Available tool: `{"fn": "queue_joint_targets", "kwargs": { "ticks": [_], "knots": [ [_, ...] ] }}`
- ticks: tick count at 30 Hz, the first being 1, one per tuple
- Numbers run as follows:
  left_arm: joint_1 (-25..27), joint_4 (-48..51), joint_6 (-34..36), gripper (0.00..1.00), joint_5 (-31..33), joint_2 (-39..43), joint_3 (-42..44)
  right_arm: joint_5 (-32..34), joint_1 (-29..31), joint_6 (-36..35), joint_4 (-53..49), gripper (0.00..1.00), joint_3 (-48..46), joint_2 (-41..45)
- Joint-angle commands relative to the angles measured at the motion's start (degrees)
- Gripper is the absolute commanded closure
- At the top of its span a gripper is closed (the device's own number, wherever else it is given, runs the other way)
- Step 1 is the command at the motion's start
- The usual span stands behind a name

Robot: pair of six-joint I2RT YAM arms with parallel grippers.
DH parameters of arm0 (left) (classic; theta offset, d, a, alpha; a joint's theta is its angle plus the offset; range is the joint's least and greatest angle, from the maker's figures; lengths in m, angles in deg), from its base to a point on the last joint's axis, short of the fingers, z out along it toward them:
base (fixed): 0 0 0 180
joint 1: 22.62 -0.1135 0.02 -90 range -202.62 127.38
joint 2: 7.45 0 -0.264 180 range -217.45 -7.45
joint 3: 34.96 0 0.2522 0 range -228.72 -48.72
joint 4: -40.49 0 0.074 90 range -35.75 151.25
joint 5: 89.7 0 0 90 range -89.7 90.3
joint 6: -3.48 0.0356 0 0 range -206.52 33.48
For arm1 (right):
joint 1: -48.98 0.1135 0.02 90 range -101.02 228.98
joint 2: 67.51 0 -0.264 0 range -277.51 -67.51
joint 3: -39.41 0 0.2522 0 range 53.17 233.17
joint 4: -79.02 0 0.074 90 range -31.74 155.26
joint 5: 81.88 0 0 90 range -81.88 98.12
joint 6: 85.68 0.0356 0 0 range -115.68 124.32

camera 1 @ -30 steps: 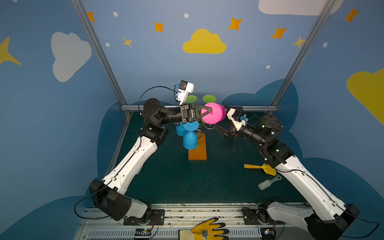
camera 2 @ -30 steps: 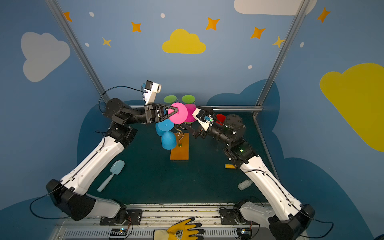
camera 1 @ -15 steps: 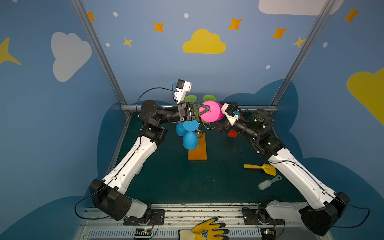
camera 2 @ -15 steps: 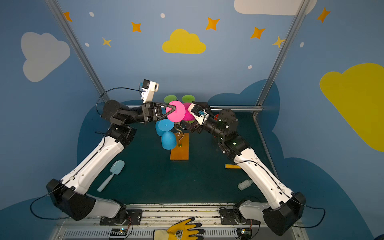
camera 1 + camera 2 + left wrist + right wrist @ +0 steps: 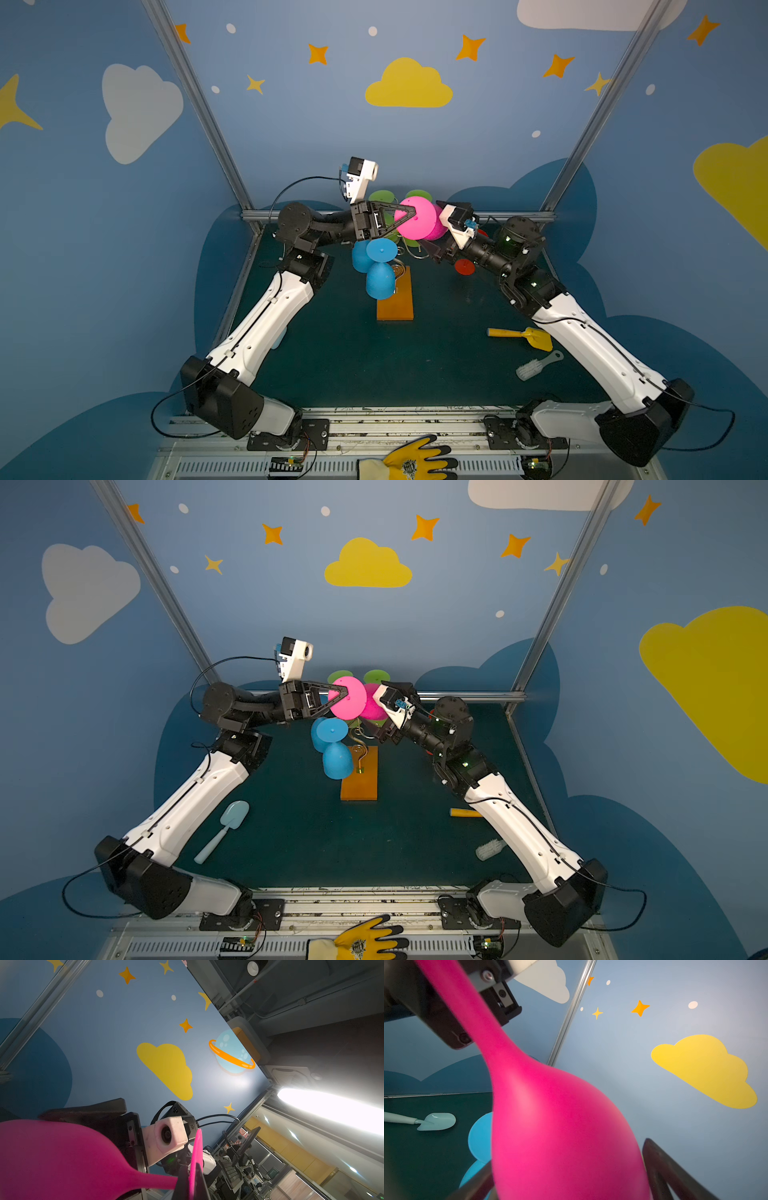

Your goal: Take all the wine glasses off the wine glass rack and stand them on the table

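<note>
The pink wine glass (image 5: 422,226) is held sideways above the wine glass rack, a gold wire stand (image 5: 359,746) on an orange wooden base (image 5: 395,305). My left gripper (image 5: 412,212) is shut on the glass's round foot (image 5: 196,1155) beside the stem (image 5: 153,1180). My right gripper (image 5: 384,710) is open, with one dark finger on each side of the pink bowl (image 5: 560,1126). In the right wrist view its fingers (image 5: 658,1167) stand close to the bowl, and I cannot tell whether they touch it.
Two blue glasses (image 5: 380,278) and two green ones (image 5: 381,197) hang on the rack under my grippers. A red disc (image 5: 464,266), a yellow scoop (image 5: 528,336) and a white brush (image 5: 536,365) lie to the right. A pale blue spatula (image 5: 226,825) lies to the left.
My right arm has swung in towards the left, bringing its open jaws around the pink bowl. My left gripper has shifted slightly up and left with the glass.
</note>
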Motion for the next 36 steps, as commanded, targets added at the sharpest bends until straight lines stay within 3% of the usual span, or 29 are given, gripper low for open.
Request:
{"fn": "queue_joint_targets", "kwargs": {
  "ticks": [1,6,13,15,18,22,26,31,36],
  "knots": [
    [-0.02,-4.34,-1.61,0.97,0.03,0.01,-0.19,1.28,0.64,0.76,0.73,0.08,2.58,-1.57],
    [-0.04,-4.51,-2.00,0.97,-0.11,-0.07,-0.32,1.52,0.90,1.24,0.69,0.09,3.75,-3.05],
    [-0.77,-2.98,-1.44,0.93,0.37,-0.08,0.39,4.08,1.49,3.17,-2.85,0.28,4.57,-2.33],
    [-1.08,-2.96,-1.79,0.85,0.72,-0.14,0.82,5.03,1.60,3.68,-4.62,0.32,3.98,-1.44],
    [-1.42,-1.87,-0.81,0.57,1.12,0.13,1.37,7.00,2.06,4.98,-8.30,0.36,3.40,0.56],
    [-1.79,3.14,3.29,0.40,1.73,0.95,1.54,10.17,2.74,6.09,-15.04,0.41,3.52,3.90],
    [-2.17,13.55,12.68,0.35,3.24,2.33,0.74,14.10,3.08,10.14,-24.04,0.45,5.77,7.04],
    [-2.13,30.86,34.37,0.34,11.87,5.11,-0.16,17.75,3.14,13.43,-36.29,0.49,11.33,8.06],
    [-1.82,30.06,52.00,0.34,22.90,8.12,5.29,18.99,3.43,16.41,-46.55,0.51,16.81,6.70]
  ]
}}
